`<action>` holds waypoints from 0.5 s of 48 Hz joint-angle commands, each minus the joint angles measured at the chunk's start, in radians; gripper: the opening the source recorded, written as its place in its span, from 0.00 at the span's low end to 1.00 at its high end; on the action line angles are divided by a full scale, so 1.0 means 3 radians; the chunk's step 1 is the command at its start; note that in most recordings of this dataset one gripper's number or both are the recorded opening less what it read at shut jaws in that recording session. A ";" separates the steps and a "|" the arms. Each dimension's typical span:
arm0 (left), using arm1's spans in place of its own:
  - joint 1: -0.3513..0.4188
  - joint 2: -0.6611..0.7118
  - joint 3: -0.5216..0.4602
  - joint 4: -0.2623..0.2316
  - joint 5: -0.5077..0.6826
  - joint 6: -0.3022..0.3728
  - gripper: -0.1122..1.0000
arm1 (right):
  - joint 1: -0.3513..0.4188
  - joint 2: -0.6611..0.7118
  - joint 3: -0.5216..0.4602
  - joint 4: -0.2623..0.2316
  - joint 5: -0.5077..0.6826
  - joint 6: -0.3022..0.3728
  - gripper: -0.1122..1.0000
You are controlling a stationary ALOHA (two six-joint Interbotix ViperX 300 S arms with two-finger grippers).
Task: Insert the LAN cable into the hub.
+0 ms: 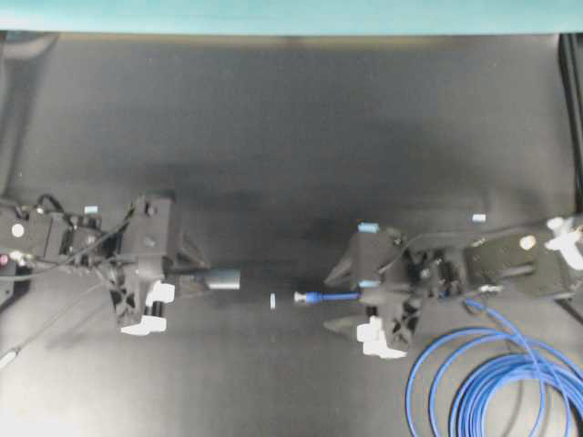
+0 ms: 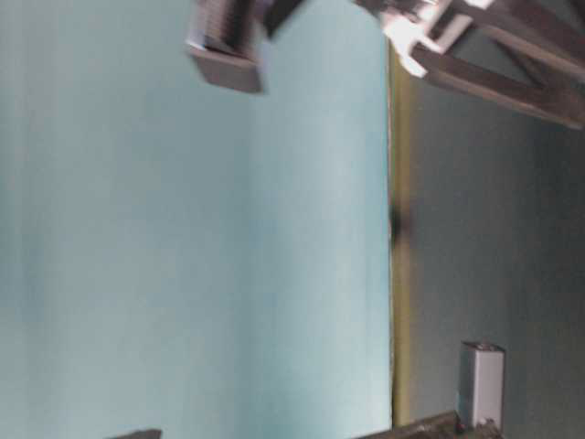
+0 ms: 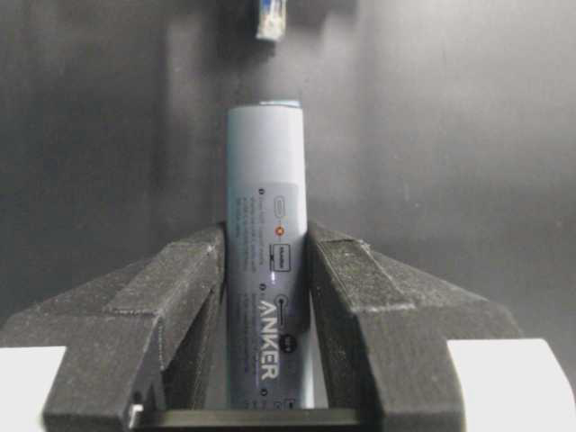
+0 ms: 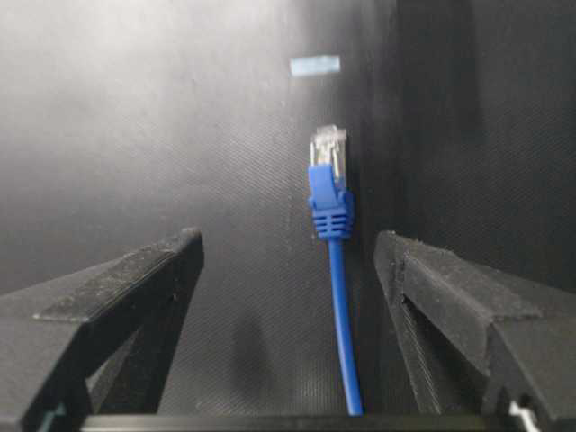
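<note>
The left gripper (image 3: 267, 297) pinches the slim grey metal hub (image 3: 264, 270). The right gripper (image 4: 288, 270), spread wide, straddles the bright-blue LAN cable (image 4: 335, 297) on the black mat – close just behind the boot, keeping plug (image 4: 328, 151) level with the port.

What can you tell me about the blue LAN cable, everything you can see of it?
The LAN cable is thin, bright blue and glossy like plastic. Much of it is coiled in loose loops on the dark table near the right arm. One strand runs out straight to a ribbed blue boot and a small clear plug, which lies flat on the mat. The right gripper has its jaws spread wide either side of that strand without touching it. The plug points toward the hub, with a gap between them.
</note>
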 commanded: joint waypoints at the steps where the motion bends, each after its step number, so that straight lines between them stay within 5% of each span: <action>1: -0.0020 -0.0036 -0.0097 0.0005 0.0000 -0.0010 0.35 | -0.0051 0.0066 -0.0072 0.0000 -0.0036 -0.0026 0.77; 24: -0.0041 -0.0036 -0.0097 0.0005 0.0102 -0.0026 0.35 | -0.0087 0.0337 -0.0159 0.0000 -0.0082 -0.0020 0.70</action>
